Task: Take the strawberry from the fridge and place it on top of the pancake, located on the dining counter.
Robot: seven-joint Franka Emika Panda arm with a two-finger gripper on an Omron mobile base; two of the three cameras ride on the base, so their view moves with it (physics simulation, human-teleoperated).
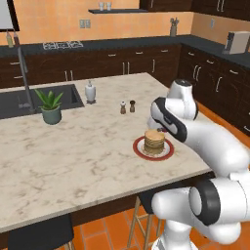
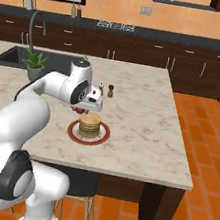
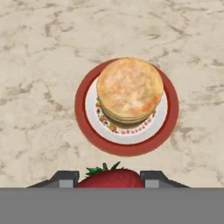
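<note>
Gripper (image 3: 109, 179) clamped on the strawberry (image 3: 110, 177) between its two finger tips, hovering above the dining counter (image 1: 73, 156), pancake (image 3: 130, 89) stack on its red-rimmed plate (image 3: 83, 109) just below, salt and pepper shakers (image 1: 127, 107) farther back, potted plant (image 1: 50, 106) at far left by the sink (image 1: 29, 100)

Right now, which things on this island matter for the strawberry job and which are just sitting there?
Part of the job:
strawberry, held in the claw
pancake stack on its red-rimmed plate
dining counter

Just sitting there:
potted plant
soap dispenser
salt and pepper shakers
sink and faucet
</note>
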